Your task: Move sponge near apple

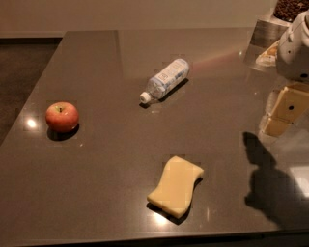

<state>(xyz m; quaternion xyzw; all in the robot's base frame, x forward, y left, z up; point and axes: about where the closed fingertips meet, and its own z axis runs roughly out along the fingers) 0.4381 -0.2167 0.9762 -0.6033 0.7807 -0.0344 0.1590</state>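
Observation:
The pale yellow sponge [175, 185] lies flat on the dark grey table [106, 193], near the front edge and a little right of centre. The small red apple [62, 116] stands upright at the left side of the table, far from the sponge. My gripper [282, 113] hangs above the table at the right edge of the view, up and to the right of the sponge and well apart from it. It holds nothing that I can see. Its shadow falls on the table below it.
A clear plastic bottle [165, 79] with a white cap lies on its side at the table's middle back. A metal container [265, 34] and a bowl of dark pieces [289, 7] stand at the back right corner. The floor drops away left of the table.

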